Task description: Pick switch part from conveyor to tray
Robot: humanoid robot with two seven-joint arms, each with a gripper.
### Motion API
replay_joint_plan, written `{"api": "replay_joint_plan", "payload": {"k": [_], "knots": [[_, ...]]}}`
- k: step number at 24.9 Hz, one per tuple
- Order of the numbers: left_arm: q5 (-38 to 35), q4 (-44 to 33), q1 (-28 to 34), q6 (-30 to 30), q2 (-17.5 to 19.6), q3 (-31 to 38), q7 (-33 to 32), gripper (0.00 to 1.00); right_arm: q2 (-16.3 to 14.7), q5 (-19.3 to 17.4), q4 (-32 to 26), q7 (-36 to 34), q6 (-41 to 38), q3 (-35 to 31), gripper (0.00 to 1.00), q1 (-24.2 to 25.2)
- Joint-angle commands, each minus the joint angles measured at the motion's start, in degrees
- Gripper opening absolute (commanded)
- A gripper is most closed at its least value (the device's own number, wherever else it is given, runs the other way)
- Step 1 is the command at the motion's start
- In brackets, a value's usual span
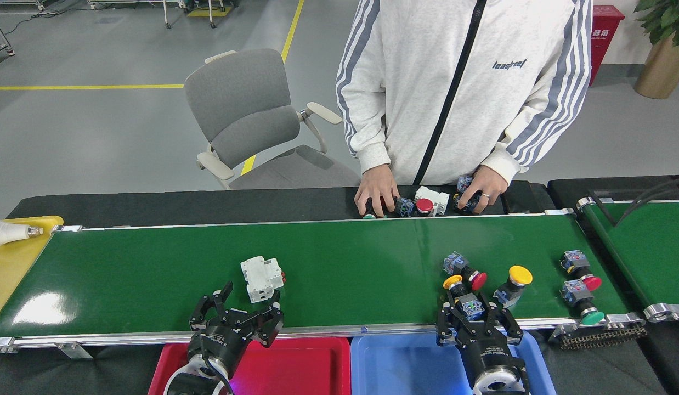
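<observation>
The conveyor point(345, 258) is a glossy green belt running across the head view. A white breaker switch part point(261, 278) lies on it left of centre. My left gripper point(238, 314) stands open just below that part, at the near rail. Several push-button switch parts lie at the right: a small yellow-capped one point(461, 297), a red-capped one point(464, 270) and a larger yellow-capped one point(513, 282). My right gripper point(476, 321) is closing, its fingers either side of the small yellow-capped part's blue body. A red tray point(306, 365) and a blue tray point(400, 365) sit below the belt.
A person stands behind the belt with both hands point(377, 197) on more switch parts on the black ledge. Red-capped point(580, 270) and green-capped point(582, 304) switches lie near the belt's right end. A yellow tray point(10, 263) with a bulb point(5, 232) is at far left; a second belt point(652, 247) is at right.
</observation>
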Motion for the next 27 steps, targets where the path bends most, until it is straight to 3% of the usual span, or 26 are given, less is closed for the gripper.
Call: {"api": "replay_joint_plan", "payload": {"k": [1,6,7,9,11,12,14,18,21,23,27], "knots": [[-0.06,0.85,-2.04,1.81,-0.26,0.19,0.17,1.0,-0.37,-0.01,-3.05,0.02,-2.05,1.89,0.02,-0.1],[-0.06,5.51,-5.29,6.12,-0.26,0.19,0.34,0.95,-0.28,-0.01,-9.55,-0.07,-15.15,12.35,0.02,0.52],[-0.06,6.39,-5.65,7.09,-0.26,0.19,0.52,0.92,-0.2,0.08,-9.46,0.02,-18.66,14.46,0.12,0.17],[-0.06,7.71,-6.35,7.96,-0.26,0.19,0.52,0.73,-0.11,0.87,-8.85,0.02,-23.84,19.9,1.0,-0.18],[0.29,7.79,-6.35,7.79,-0.09,0.19,0.52,0.48,-0.28,1.05,-7.7,-0.07,-25.7,23.25,1.0,-0.1],[0.73,7.62,-6.0,7.26,0.0,0.27,0.61,0.28,-0.28,1.05,-7.62,-0.07,-26.48,24.12,1.0,-0.01],[1.26,7.0,-5.12,6.47,0.0,0.27,0.87,0.12,-0.28,0.96,-7.7,-0.07,-27.01,24.21,1.0,0.52],[2.14,0.24,-1.08,4.36,0.18,0.27,1.05,0.07,-0.02,-0.27,-11.48,-0.6,-24.46,19.64,0.98,2.72],[2.23,-7.67,4.02,-0.65,0.62,0.45,0.96,0.07,1.03,-0.53,-15.44,-4.64,-19.1,6.81,0.98,11.51],[2.23,-12.15,7.53,-6.0,0.62,0.36,0.96,0.07,2.0,-0.53,-15.35,-10.09,-15.07,-3.2,0.97,14.75],[1.7,-16.37,11.49,-12.42,0.18,-0.52,0.96,0.09,2.09,-2.46,-15.26,-14.57,-11.19,-15.94,0.98,20.29]]}}
